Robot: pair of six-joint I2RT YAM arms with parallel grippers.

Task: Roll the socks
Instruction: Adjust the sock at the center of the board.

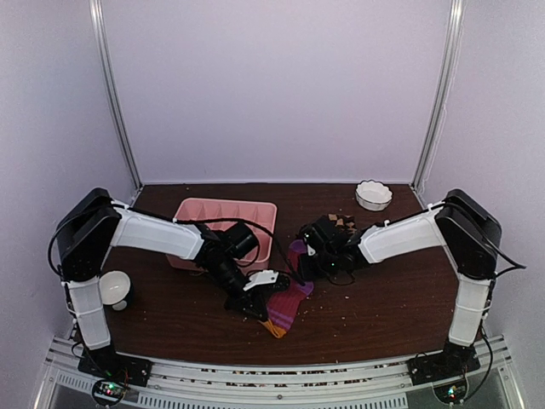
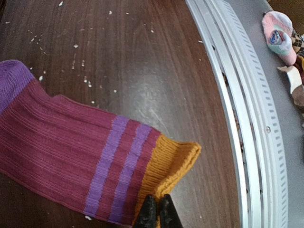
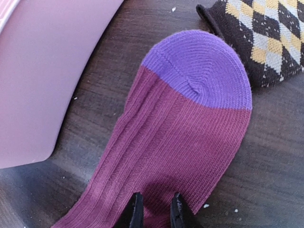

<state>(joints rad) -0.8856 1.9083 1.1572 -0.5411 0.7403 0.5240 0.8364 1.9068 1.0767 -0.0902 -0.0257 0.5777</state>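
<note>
**Magenta sock laid flat, roll not yet begun**

The magenta sock [image 3: 180,142] lies flat on the tabletop [image 1: 383,298]. It runs from the middle down toward the middle of the near edge. Its purple toe [image 3: 199,66] points to the far side. Its orange cuff [image 2: 171,161] lies nearest the near edge, with two purple stripes just above it. The checkered sock [image 3: 266,38], dark brown and tan, sits just beside the toe on the far-right side and seems to touch it. No part of either sock is turned over.

My left jaws are closed together at the rim of the cuff. I cannot tell whether any fabric is caught between them. My right jaws stand a little apart over the foot of the magenta sock and grip nothing. The pink divided tray [image 1: 226,223] sits just beyond the sock toward the far-left.

I judge this to be the very start of the task: one end must be taken up and turned over. The next move calls for a sure pinch on the cuff rim and a low fold onto the striped band. My right jaws should meanwhile hold the foot down so the soft knit does not slide on the smooth wood.

I can read no brand, label or writing. Past the near edge lies a pale pink thing [image 2: 278,35] with a printed patch, too blurred to read.
</note>
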